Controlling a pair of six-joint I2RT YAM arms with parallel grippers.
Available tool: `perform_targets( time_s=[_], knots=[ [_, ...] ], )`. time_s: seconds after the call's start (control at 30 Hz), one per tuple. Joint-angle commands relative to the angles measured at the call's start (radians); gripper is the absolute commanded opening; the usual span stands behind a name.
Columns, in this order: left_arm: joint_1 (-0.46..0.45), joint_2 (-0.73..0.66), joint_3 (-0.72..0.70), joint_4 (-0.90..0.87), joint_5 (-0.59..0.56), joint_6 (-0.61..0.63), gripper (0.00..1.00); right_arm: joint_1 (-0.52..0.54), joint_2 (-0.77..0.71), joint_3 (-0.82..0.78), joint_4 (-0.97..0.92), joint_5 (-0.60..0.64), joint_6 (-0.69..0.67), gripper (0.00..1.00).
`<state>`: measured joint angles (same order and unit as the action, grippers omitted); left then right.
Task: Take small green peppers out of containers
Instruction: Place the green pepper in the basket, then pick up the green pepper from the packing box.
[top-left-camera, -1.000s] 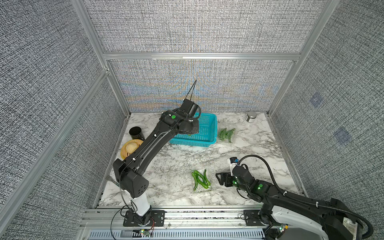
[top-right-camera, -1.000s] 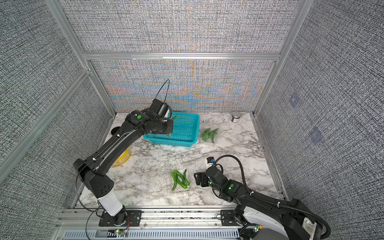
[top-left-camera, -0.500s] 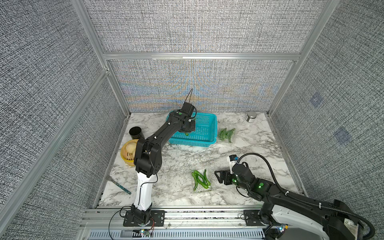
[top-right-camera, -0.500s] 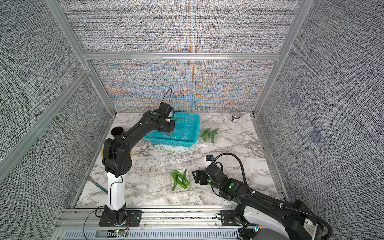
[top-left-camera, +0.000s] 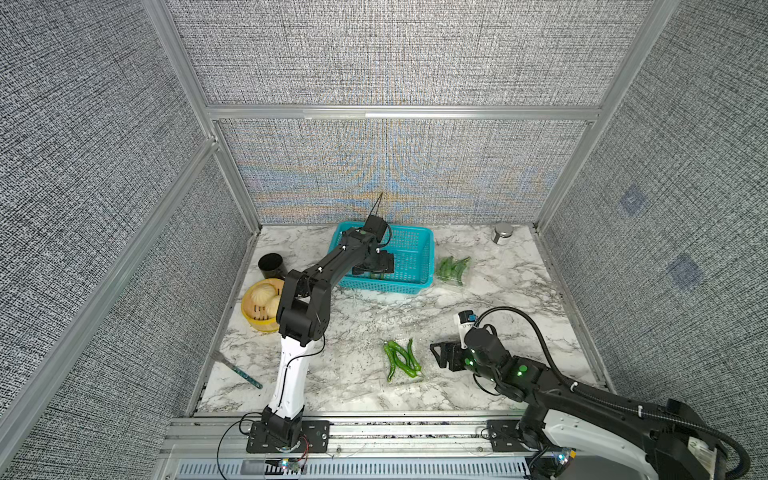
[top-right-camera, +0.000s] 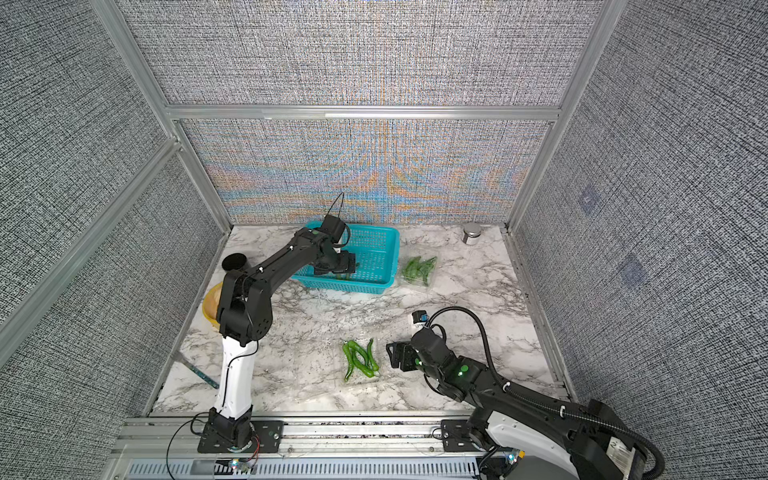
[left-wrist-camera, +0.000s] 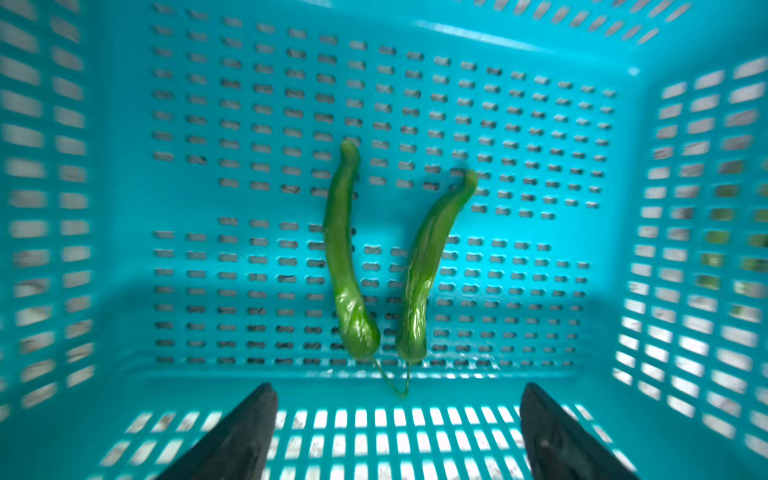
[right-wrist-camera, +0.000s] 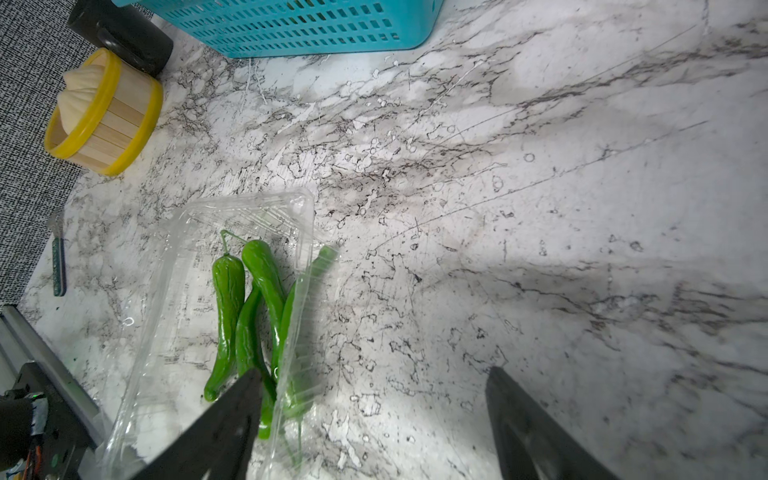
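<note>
In both top views the left arm reaches across the white, grey-veined marble surface (top-left-camera: 353, 324) into the teal perforated plastic basket (top-left-camera: 415, 286) at the back. The left tool (top-left-camera: 376, 266) hangs low inside it. Just beside the basket's right end, a far bunch of slim glossy green peppers (top-left-camera: 451, 266) lies in a clear thin plastic clamshell container (top-left-camera: 457, 282). Near the front edge lies a near bunch of curved green peppers (top-left-camera: 401, 359), with the right tool (top-left-camera: 442, 357) hovering just beside it. Along the left side are a round yellow-rimmed steamer with pale buns (top-left-camera: 255, 326), a black cylindrical cup (top-left-camera: 271, 266) and a slim teal-handled utensil (top-left-camera: 241, 370). A small metal canister (top-left-camera: 502, 233) stands in the back right corner.

The left wrist view looks down on the basket's floor (left-wrist-camera: 208, 199). Two loose green peppers (left-wrist-camera: 343, 257) lie there side by side, close together at their stem ends and splayed at their tips. The left tool's dark fingers (left-wrist-camera: 241, 436) stand wide apart with nothing between them, touching neither pepper.

The right wrist view shows the near bunch (right-wrist-camera: 228, 303) inside a second clear clamshell container (right-wrist-camera: 166, 332), which lies open on the marble. The peppers crowd against one wall of it. One more shows through that wall, and I cannot tell whether it is inside or outside. The right tool's fingers (right-wrist-camera: 224, 428) are spread wide and hold nothing. One overlaps the bunch's nearer ends, and the other is over bare marble.
</note>
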<state>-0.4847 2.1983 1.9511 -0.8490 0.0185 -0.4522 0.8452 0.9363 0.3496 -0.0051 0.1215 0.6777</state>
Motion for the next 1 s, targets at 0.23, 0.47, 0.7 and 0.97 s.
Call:
perform_targets(
  time_s=[0.23,0.47,0.7,0.97],
  knots=[
    [-0.060,-0.311,0.001,-0.204,0.038,-0.045,0.92,0.002,-0.058,0.006,-0.017,0.007,-0.015,0.85],
    [-0.237,-0.544,-0.266,-0.233,0.094,-0.203,0.89,0.000,-0.081,-0.002,-0.027,0.005,-0.013,0.85],
    [-0.456,-0.634,-0.604,-0.088,0.098,-0.455,0.81,0.000,-0.085,-0.021,-0.008,0.001,0.006,0.85],
    [-0.548,-0.535,-0.720,0.069,0.071,-0.539,0.72,0.000,-0.070,-0.022,-0.005,-0.006,0.009,0.85]
  ],
)
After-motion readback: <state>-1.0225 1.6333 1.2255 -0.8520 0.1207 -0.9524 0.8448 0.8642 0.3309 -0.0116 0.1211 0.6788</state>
